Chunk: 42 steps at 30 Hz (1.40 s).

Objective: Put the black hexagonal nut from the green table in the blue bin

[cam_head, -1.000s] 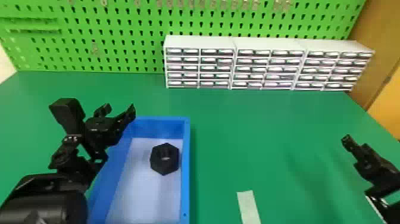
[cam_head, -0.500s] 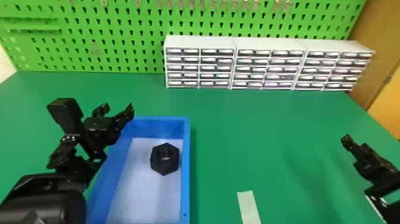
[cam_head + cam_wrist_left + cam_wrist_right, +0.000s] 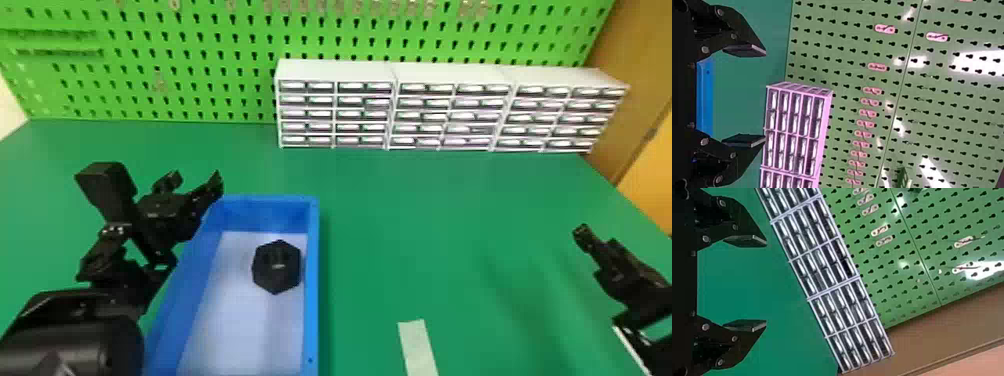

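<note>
Left gripper point(image 3: 765, 96): fingers spread wide apart, with nothing between them. In the head view it sits by the far left corner of the blue bin point(image 3: 312, 280), one fingertip near the rim; how high it is above that corner, I cannot tell.
Right gripper point(image 3: 766, 282): fingers also spread and empty, at the right side of the green table point(image 3: 450, 225), well apart from the bin.
Black nut point(image 3: 277, 267): inside the bin, on its pale floor, toward the far end and close to the right wall. Whether it touches that wall is hard to tell. A six-sided outline faces up.
Bin: upright on the table, left of centre, its near end running out of the head view.
Behind: white drawers point(image 3: 335, 115) stand at the back of the table, in front of a green pegboard point(image 3: 200, 60).
Near edge: a pale strip point(image 3: 417, 347) lies on the table, to the right of the bin.
Nut into bin: done, by the look of it. The nut lies within the walls and neither gripper holds it.
Left to do: probably only to draw the left gripper away from the bin. Whether its fingers are too high to catch the rim and nudge the bin, I cannot tell.
</note>
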Motion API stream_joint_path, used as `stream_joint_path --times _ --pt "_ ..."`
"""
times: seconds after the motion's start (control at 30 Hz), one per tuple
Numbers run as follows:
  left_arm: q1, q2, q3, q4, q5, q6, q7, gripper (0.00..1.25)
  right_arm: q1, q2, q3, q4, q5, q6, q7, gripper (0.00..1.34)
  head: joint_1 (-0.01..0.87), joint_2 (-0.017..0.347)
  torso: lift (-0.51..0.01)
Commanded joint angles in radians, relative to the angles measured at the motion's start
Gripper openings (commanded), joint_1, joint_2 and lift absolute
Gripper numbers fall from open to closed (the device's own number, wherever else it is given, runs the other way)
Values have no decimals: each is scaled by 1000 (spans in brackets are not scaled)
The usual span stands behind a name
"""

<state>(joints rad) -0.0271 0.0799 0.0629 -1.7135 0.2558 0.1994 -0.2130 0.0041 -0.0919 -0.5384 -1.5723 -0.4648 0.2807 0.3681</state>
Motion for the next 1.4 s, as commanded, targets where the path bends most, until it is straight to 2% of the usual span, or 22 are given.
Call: stream_joint_path --times 0.0,1.37 --pt "0 0 0 0 0 0 0 773 -1 0 0 0 0 0 0 807 691 9 -97" --pt "1 0 2 0 3 0 0 773 2 1 -2 0 -2 0 0 812 691 9 -97"
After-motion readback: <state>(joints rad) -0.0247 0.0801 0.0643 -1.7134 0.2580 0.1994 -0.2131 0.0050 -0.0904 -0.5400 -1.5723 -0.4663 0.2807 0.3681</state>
